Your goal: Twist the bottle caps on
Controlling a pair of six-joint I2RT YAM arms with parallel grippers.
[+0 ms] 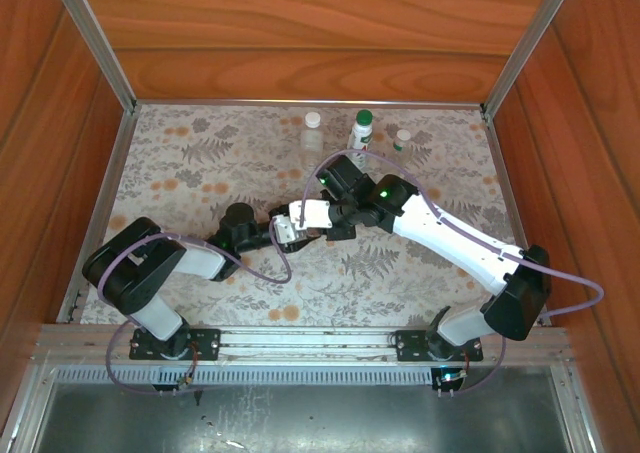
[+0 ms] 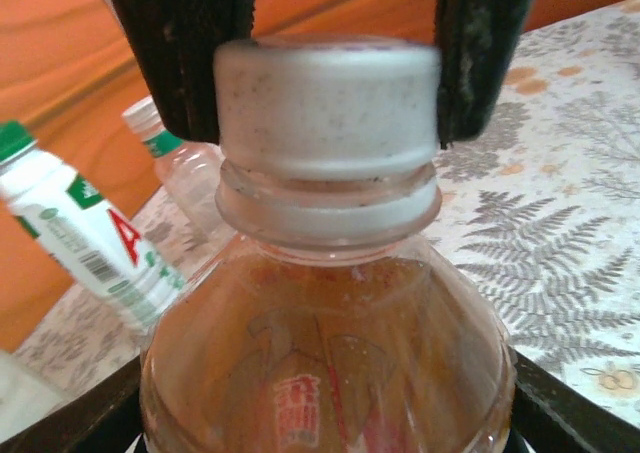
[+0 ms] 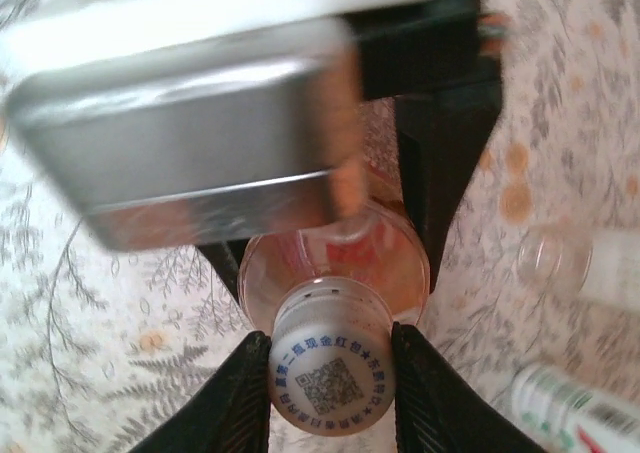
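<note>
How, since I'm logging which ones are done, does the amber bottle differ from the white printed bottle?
The amber bottle is see-through and wears a pale cap; the white bottle is opaque with a green cap. The left gripper holds the amber bottle while the right gripper clamps its cap; the white bottle stands free. Both carry caps.

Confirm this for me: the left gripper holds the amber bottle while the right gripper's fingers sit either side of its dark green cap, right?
Not quite: the cap is white, not dark green, as the right wrist view shows. The rest holds: the left gripper holds the amber bottle, and the right gripper has its fingers either side of that cap.
</note>
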